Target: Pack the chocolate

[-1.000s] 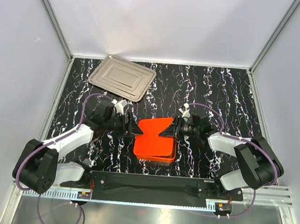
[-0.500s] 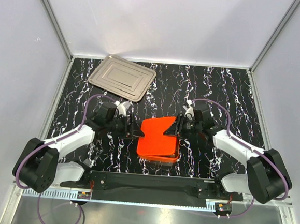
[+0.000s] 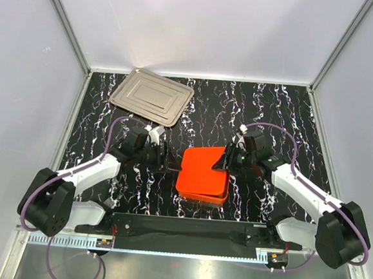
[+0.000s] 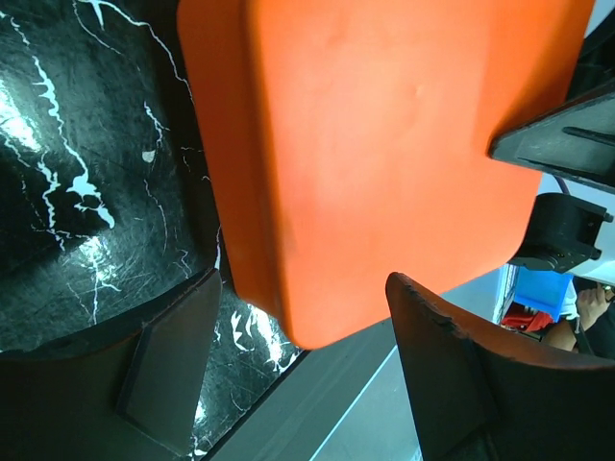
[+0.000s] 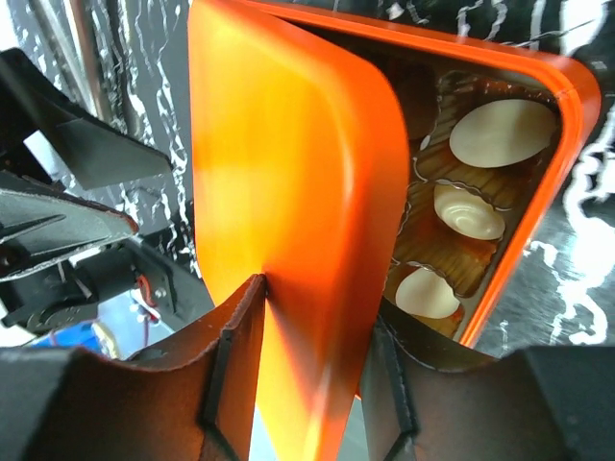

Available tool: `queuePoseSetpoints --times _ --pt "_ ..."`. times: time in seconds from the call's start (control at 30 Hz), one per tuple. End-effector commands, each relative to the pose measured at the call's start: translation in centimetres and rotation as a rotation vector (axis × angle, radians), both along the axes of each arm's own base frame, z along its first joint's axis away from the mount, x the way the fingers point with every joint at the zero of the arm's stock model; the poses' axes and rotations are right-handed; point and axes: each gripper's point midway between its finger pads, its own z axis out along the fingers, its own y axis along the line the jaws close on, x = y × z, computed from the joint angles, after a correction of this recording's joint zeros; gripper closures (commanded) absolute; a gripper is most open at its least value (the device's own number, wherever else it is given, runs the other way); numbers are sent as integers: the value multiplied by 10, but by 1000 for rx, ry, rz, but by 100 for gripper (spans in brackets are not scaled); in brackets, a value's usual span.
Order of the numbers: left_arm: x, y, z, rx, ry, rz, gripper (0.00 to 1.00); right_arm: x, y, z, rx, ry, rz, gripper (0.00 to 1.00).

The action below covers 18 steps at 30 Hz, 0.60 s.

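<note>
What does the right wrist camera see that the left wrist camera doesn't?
Only the right wrist view looks inside the orange box: three cream-white chocolates sit in its brown cells, and the right jaws sit loosely around the lid's edge. Only the left wrist view shows the lid's plain outside between the open left jaws. Both show the lid and the black marbled table.

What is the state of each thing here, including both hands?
Orange plastic lid: tilted, raised over its box, not closed.
Orange box: partly open.
Cream-white chocolate pieces: seated in the box's cells.
Right hand: opening, loosely around the lid's edge.
Left hand: open, at the lid's corner.
Silver metal tray: lying flat, apart from both hands.
</note>
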Motion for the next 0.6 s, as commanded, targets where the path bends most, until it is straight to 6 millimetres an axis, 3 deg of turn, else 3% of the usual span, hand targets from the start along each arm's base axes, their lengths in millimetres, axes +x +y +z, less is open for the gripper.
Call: queuePoseSetpoints --times 0.0,0.4,0.57 --pt "17 -11 16 -20 -85 -9 26 9 -19 3 -115 -60 -53 53" --pt "22 -31 25 -23 -105 -42 26 13 -44 1 -230 -78 -142 44" --pt "21 -38 19 -6 -104 -57 26 15 -56 -1 -280 -84 -182 39"
